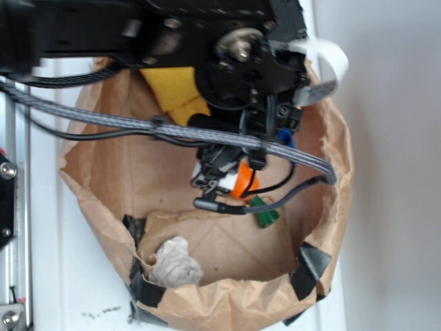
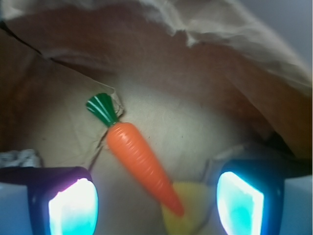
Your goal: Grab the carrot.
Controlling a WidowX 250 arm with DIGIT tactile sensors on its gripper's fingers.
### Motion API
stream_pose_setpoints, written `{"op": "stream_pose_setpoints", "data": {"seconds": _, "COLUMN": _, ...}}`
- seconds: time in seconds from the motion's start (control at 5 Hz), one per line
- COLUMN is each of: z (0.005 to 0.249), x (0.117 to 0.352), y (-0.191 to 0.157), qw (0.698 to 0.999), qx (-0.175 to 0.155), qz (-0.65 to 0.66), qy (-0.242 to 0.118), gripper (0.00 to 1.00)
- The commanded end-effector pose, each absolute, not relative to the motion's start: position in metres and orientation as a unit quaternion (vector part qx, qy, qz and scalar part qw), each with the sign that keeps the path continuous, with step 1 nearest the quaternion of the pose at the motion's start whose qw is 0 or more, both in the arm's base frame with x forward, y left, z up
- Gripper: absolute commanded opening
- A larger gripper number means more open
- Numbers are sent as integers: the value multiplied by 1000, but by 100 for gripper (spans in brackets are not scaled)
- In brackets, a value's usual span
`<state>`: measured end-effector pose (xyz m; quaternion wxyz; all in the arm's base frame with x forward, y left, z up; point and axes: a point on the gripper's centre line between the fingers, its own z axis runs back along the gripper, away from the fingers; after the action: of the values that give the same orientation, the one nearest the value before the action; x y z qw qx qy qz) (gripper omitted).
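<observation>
Carrot (image 2: 138, 155) lying slantwise on bag floor (image 2: 195, 122), right between wide-open tool (image 2: 156, 200) fingers (image 2: 73, 205), touching neither, nothing held.

The carrot (image 2: 139, 157) lies diagonally on brown paper between the gripper's (image 2: 155, 200) spread, glowing fingers (image 2: 73, 208).

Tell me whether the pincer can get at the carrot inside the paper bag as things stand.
Probably yes. The pincer is open, and the carrot lies in plain view on the paper bag floor, its tip reaching between the fingers; nothing covers it.
</observation>
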<state>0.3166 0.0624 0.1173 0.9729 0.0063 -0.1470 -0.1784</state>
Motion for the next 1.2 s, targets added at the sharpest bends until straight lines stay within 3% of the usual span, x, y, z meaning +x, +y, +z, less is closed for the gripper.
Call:
{"op": "stream_pose_setpoints", "data": {"seconds": 0.0, "z": 97, "x": 325, "y": 57, "qw": 961, "qx": -41, "qz": -223, "qy": -160, "gripper": 100}}
{"op": "stream_pose_setpoints", "data": {"seconds": 0.4, "z": 84, "x": 318, "y": 46, "qw": 953, "qx": -35, "qz": -257, "qy": -158, "gripper": 100}}
{"op": "stream_pose_setpoints", "data": {"seconds": 1.0, "z": 84, "x": 318, "y": 46, "qw": 953, "qx": -35, "qz": -257, "qy": -158, "gripper": 100}}
